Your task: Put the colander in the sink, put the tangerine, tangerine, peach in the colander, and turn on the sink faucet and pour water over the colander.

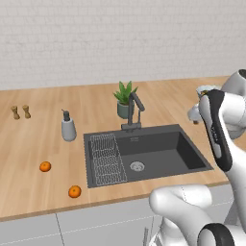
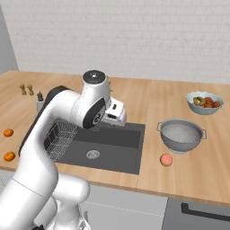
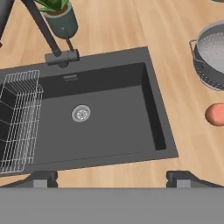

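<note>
the gripper (image 3: 112, 178) is what sits closest, hanging above the front edge of the counter (image 2: 152, 96) with its two dark fingertips (image 3: 40, 178) spread wide apart and nothing between them. just beyond them the sink (image 3: 94, 116) opens up, a dark grey basin recessed into the wooden top, with its round silver drain (image 3: 81, 113) near the middle of the floor and a wire grid rack (image 3: 19, 120) filling its left end. the basin holds no fruit and no colander. the sink faucet (image 1: 135, 111) stands at the back rim of the sink on a square base, its straight spout angled out, and no stream runs from it. a small potted plant (image 1: 125, 99) stands right behind the faucet, and a grey soap dispenser (image 1: 68, 126) stands off the sink's back left corner. the colander (image 2: 181, 135) sits upright on the counter to the right of the sink, clear of its rim, with the peach (image 2: 166, 160) just in front of it toward the counter's front edge, near but not touching. a pale bowl of mixed fruit (image 2: 204, 102) sits further back on the right. the two tangerines (image 1: 45, 166) lie on the counter left of the sink, apart from each other, the second tangerine (image 1: 74, 191) nearer the front edge. two small wooden shakers (image 1: 21, 112) stand side by side far to the back left.
</note>
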